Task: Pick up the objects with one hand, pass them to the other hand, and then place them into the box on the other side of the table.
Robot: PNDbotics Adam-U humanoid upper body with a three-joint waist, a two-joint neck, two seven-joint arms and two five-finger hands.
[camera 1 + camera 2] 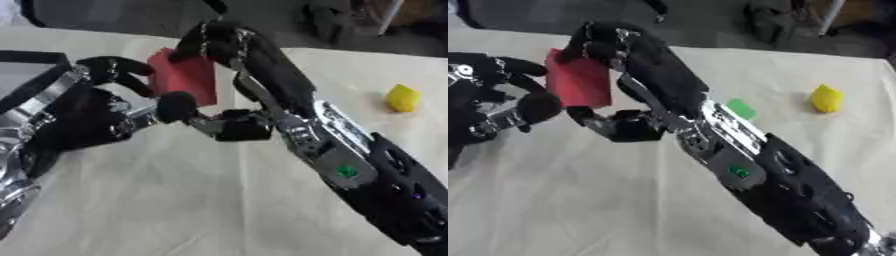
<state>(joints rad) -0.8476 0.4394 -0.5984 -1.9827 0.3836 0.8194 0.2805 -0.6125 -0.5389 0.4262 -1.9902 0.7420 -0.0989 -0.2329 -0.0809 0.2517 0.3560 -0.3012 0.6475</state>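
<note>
Two hands meet above the counter (175,210), both on one red block (185,76). Block is off the surface, held upright in the air, left of centre in both views.

Right hand (229,45): arm comes in from lower right, crosses the whole counter diagonally. Fingers curl over the block's top right corner; thumb sits lower, below the block's bottom edge. Clamped on the block.

Left hand (87,117): enters from the left edge. Fingers (118,70) curve round the block's left side, thumb tip pressed against its lower left corner. Also closed on the block, a pinch between fingers and thumb.

Yellow lump (402,98), rounded and lemon-like, lies on the counter at right, well apart from both hands and clear of the right arm.

Small green flat piece (742,108) shows in the right eye view only, on the counter just beside the right forearm; hidden behind the arm in the other view.

Counter covered in pale cloth, lightly creased. Dark floor beyond its far edge
</note>
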